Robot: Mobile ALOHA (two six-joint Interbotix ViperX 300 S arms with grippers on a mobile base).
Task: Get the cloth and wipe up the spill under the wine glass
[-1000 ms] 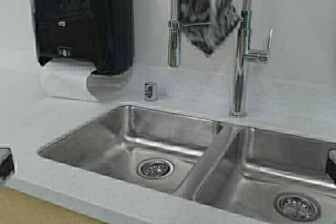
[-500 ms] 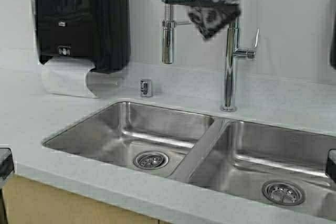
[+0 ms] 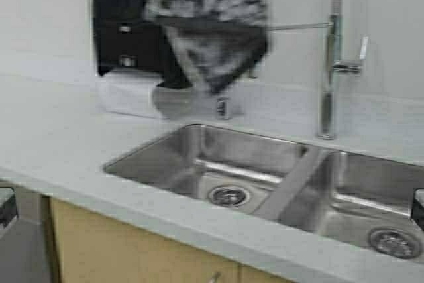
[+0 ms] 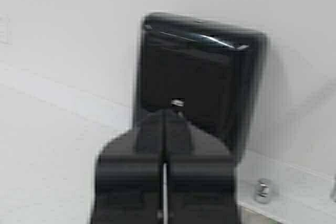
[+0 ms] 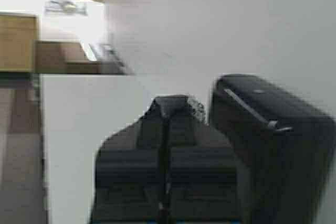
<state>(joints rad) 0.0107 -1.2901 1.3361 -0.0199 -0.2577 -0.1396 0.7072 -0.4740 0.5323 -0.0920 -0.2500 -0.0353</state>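
Nearest me, my left pincer shows fingers pressed together on nothing and my right pincer pinches the cloth. Beyond the pale surface lies the double sink, the tall faucet behind it. The cloth hangs high up before the black towel dispenser on the wall.

Cloth — blurred, top cut off
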